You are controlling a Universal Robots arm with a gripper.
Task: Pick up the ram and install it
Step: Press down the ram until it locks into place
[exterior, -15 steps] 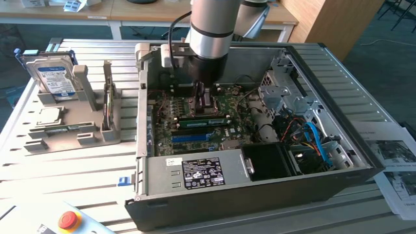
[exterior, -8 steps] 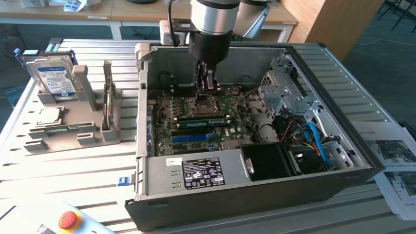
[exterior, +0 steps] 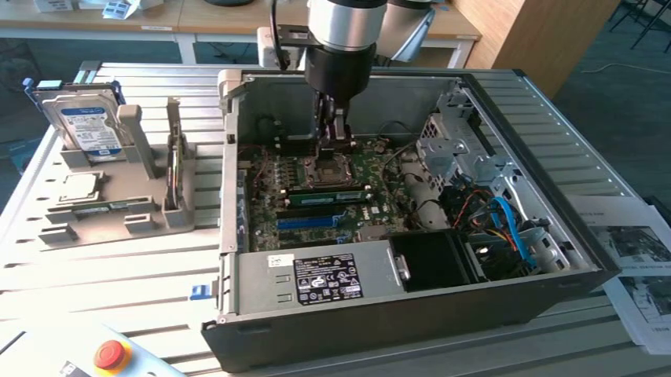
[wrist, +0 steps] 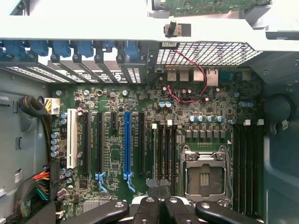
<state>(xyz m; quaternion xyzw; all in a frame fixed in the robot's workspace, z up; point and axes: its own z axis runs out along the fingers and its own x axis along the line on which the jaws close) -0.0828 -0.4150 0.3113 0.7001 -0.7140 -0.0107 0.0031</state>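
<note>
Surface: grooved metal worktable (exterior: 126, 275).
Landmark: open computer case (exterior: 419, 314).
Gripper (exterior: 338, 145): clenched, inside case, above motherboard (wrist: 140, 100).
RAM (exterior: 173, 149): upright in holder beside case, well apart from gripper.

The motherboard (wrist: 154, 116) is dark green, with one long blue slot (wrist: 127, 144), one white slot (wrist: 71, 138) and black slots. A thin red wire (wrist: 184, 74) crosses it. The hard drive (exterior: 86, 126) is silver with a blue-white label.
</note>
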